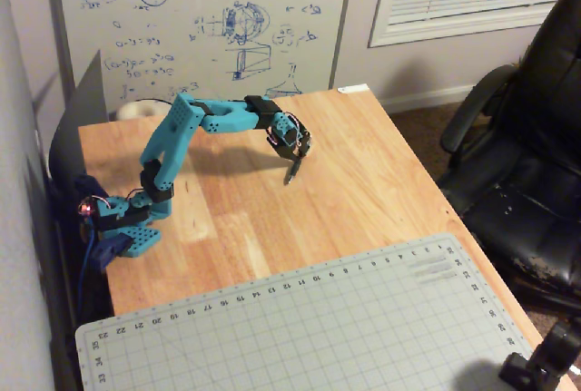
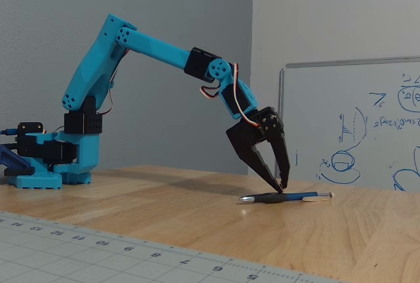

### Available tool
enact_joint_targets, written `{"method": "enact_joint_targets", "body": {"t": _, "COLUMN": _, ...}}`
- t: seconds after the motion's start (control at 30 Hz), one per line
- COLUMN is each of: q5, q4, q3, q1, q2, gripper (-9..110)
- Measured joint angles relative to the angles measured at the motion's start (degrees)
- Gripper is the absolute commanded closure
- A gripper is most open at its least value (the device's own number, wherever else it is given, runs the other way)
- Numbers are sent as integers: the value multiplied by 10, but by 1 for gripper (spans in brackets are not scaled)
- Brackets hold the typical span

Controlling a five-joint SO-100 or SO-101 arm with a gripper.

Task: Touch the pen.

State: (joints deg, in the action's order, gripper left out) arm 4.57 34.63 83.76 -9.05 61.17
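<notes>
We note the pen [image 2: 285,197] flat on the bench [image 2: 164,211], toward its far edge by the whiteboard [image 2: 354,125]; end effector [image 2: 282,188] tips pressed together, touching the pen's dark grip

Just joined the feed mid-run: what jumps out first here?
The bright blue arm reaches over the wooden table, its black gripper tips down on the pen lying flat. In front lies a gridded cutting mat; a scribbled whiteboard stands behind.
</notes>
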Motion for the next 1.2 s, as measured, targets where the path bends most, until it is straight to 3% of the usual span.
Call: {"method": "enact_joint_targets", "body": {"t": 1.2, "q5": 0, "q4": -4, "q3": -14, "q1": 1, "q2": -9, "gripper": 101}}
